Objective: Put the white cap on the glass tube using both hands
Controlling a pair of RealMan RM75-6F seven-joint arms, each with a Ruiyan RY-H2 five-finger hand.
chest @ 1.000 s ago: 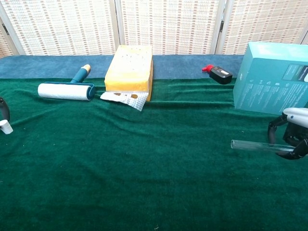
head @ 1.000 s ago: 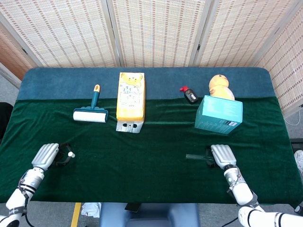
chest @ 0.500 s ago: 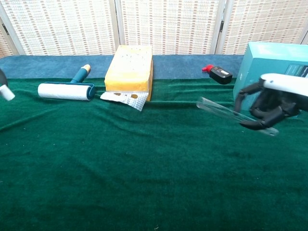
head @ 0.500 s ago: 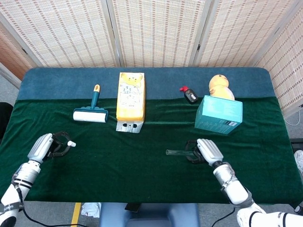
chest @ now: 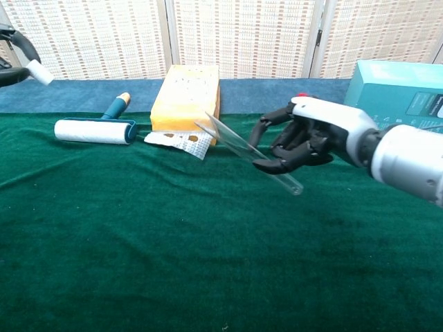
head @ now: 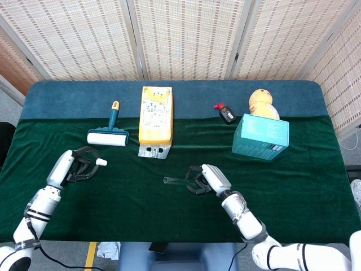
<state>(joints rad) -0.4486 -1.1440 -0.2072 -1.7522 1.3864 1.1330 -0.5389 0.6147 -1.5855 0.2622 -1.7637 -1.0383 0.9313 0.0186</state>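
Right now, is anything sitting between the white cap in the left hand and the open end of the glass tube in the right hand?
Nothing visible does. The left hand holds the white cap and the right hand holds the glass tube, both above bare green cloth. The lint roller and yellow box lie farther back.

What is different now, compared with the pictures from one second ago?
The right hand, holding the glass tube, has lifted it off the cloth and carried it toward the table's middle. The left hand, pinching the white cap, has risen and moved inward too. Cap and tube are not yet joined. The lint roller, yellow box and teal box stayed put.
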